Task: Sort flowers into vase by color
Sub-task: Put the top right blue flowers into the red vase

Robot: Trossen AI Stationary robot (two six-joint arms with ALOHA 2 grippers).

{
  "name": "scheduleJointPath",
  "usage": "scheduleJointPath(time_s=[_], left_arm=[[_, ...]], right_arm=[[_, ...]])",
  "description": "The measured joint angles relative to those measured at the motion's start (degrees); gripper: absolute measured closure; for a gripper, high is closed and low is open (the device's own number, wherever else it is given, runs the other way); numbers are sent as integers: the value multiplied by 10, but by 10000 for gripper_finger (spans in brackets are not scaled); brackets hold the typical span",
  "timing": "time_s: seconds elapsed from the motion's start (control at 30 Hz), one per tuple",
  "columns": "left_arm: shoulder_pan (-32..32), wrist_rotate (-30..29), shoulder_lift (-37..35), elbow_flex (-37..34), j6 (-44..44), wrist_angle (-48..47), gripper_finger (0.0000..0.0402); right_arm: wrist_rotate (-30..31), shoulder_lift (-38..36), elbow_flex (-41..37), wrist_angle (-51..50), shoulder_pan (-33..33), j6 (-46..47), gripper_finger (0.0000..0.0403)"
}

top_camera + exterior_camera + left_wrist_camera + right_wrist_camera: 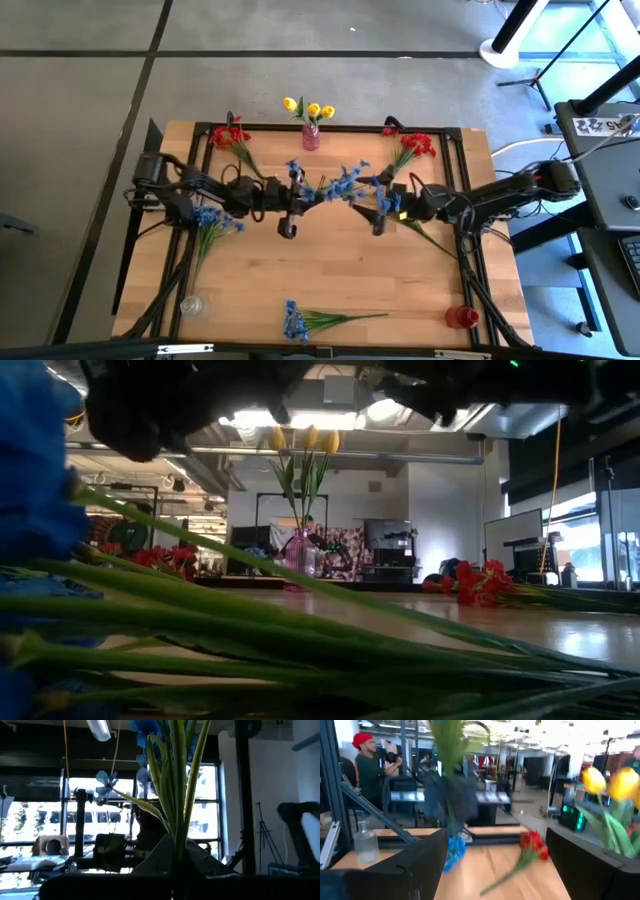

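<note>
A blue-bloomed flower bunch point(340, 185) point(177, 795) is held up over the table's middle. My left gripper point(288, 225) point(175, 880) is shut on its green stems. My right gripper point(378, 222) point(492, 870) is open, level with it just to its right. In the right wrist view the blurred stems point(447, 745) show ahead of the gap, apart from the fingers. Yellow tulips point(310, 108) point(305, 440) stand in a pink vase point(311, 137) at the far edge. My left gripper pinches the blue bunch by the lower part of its stems point(178, 862) between its two fingers. The fingers lie level, pointing toward the table's right. The bunch is lifted clear of the table and stands up from the fingers, blooms on top.
Red bunches lie at far left point(230, 135) and far right point(412, 146). One blue bunch point(210, 222) lies left, above a clear vase point(190, 305). Another point(300, 320) point(300, 630) lies at the near edge. A red vase point(460, 318) stands near right. A person point(367, 765) stands beyond the table.
</note>
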Motion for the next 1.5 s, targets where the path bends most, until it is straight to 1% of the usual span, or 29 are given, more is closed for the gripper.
scheduleJointPath(time_s=[0.17,0.23,0.3,0.4,0.5,0.63,0.73,0.83,0.93,1.0,1.07,1.13,1.2,1.27,1.4,1.5], left_arm=[[2,-2,51,44,1,-2,394],[2,-2,59,55,4,-2,394],[2,-2,60,57,5,1,394],[2,-3,58,52,5,0,394],[3,-12,45,39,12,-2,394],[4,-39,6,5,37,1,394],[6,-51,-25,-22,50,1,394],[10,-52,-37,-37,48,1,394],[12,-58,-37,-42,48,-2,394],[16,-58,-37,-42,48,1,394],[20,-54,-37,-39,47,0,394],[23,-34,-37,-33,46,0,394],[23,-17,-37,-25,43,-2,394],[23,-8,-37,-21,41,-7,394],[23,-5,-33,-18,36,-8,394],[23,-5,-31,-18,32,-12,394]], right_arm=[[-46,62,83,-3,-15,14,75],[-52,70,98,-5,-15,17,88],[-53,70,102,-7,-14,17,109],[-45,63,97,-33,-14,13,143],[-35,43,93,-94,-14,1,159],[-27,7,83,-172,-13,0,151],[-29,-23,72,-186,-13,2,137],[-28,-38,57,-146,-13,2,129],[-29,-38,45,-65,-14,3,128],[-28,-23,45,-16,-15,5,130],[-30,-2,45,11,-20,18,131],[-35,27,50,34,-32,57,132],[-39,55,60,34,-47,92,132],[-76,83,74,45,-62,110,132],[-189,118,109,95,-75,122,133],[-207,128,138,88,-72,106,133]])
